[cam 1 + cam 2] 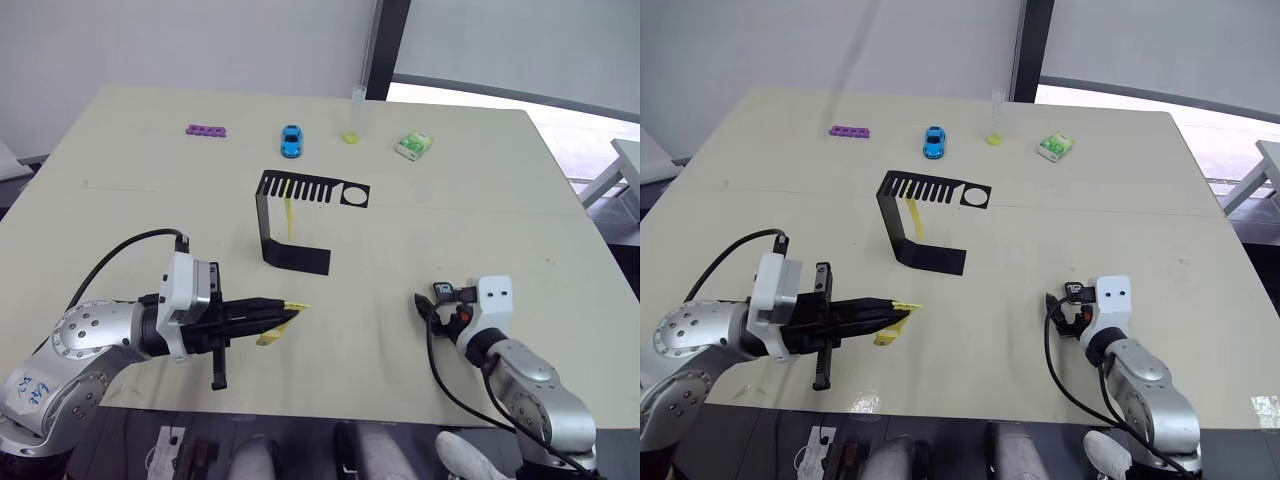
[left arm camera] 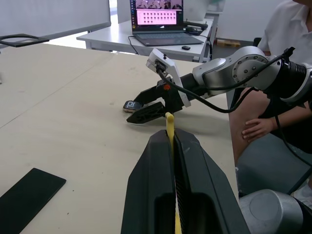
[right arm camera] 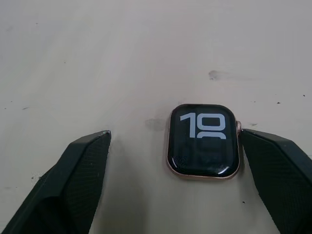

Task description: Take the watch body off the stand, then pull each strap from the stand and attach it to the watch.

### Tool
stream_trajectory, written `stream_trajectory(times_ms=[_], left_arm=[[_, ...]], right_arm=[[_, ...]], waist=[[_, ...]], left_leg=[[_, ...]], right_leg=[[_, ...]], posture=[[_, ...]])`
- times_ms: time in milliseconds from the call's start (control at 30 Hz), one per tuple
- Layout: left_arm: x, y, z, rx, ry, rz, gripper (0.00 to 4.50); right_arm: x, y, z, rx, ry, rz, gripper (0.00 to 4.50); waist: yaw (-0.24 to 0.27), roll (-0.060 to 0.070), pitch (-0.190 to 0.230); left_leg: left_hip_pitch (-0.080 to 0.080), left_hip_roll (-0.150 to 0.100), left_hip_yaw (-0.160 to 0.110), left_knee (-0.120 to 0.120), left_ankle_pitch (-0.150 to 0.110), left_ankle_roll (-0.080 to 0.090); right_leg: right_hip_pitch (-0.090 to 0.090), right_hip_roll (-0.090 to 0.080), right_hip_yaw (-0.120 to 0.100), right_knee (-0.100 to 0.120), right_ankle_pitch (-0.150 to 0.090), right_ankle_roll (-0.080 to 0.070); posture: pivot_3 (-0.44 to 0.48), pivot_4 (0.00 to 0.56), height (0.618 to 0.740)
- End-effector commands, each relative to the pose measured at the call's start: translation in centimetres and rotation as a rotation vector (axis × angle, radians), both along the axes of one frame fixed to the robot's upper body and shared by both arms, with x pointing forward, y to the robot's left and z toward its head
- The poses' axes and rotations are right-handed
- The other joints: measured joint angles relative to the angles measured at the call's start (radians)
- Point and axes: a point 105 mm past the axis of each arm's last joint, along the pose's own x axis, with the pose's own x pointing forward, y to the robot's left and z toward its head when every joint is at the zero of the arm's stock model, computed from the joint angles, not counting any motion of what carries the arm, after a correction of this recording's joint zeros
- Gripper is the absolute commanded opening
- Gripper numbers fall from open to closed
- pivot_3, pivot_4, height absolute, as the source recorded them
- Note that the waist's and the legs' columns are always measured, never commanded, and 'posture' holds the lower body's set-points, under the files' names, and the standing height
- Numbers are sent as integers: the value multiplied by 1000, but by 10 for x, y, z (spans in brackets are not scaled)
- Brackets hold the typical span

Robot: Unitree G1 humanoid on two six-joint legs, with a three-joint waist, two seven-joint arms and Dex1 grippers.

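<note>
With the small black rounded-square watch body (image 3: 203,141) already off the thin black sheet-metal stand (image 1: 296,222) and lying on the pale counter (image 1: 120,180) between the right gripper's (image 3: 174,180) open fingers, the left gripper (image 1: 290,312) pinches one narrow yellow strap (image 1: 283,320) unattached, while the other yellow strap (image 1: 288,215) hangs from the stand.

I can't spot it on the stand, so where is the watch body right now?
The watch body lies flat on the table, screen up, on the robot's right, between the open fingers of the right gripper, well clear of the stand.
</note>
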Motion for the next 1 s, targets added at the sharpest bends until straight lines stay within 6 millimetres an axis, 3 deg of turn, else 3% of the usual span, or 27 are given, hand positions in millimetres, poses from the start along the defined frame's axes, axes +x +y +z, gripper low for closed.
stream_trajectory(times_ms=[33, 167, 333, 1000], left_arm=[[-1, 2, 6, -1, -41, 0, 0], [0, 2, 6, -4, -44, -1, 0], [1, 2, 6, -5, -46, -3, 0], [2, 0, 9, -2, -58, -7, 0]], right_arm=[[0, -8, 2, -26, -24, 25, 4391], [3, -19, -1, -71, -59, -6, 4391], [-3, -11, -10, -67, -67, 1, 4391], [3, -19, -26, -64, -30, -19, 4391]], waist=[[1, 1, 1], [0, 3, 2], [1, 4, 2], [-1, 3, 2]], left_leg=[[0, 0, 0, 0, 0, 0], [0, 0, 0, 0, 0, 0], [0, 0, 0, -1, 0, 0], [0, 0, 0, 0, 0, 0]], right_leg=[[0, 0, 0, 0, 0, 0], [0, 0, 0, 0, 0, 0], [0, 1, 0, -1, 0, 0], [0, 0, 0, 0, 0, 0]], posture=[[0, 150, 740], [0, 150, 740], [0, 150, 740], [0, 150, 740]])
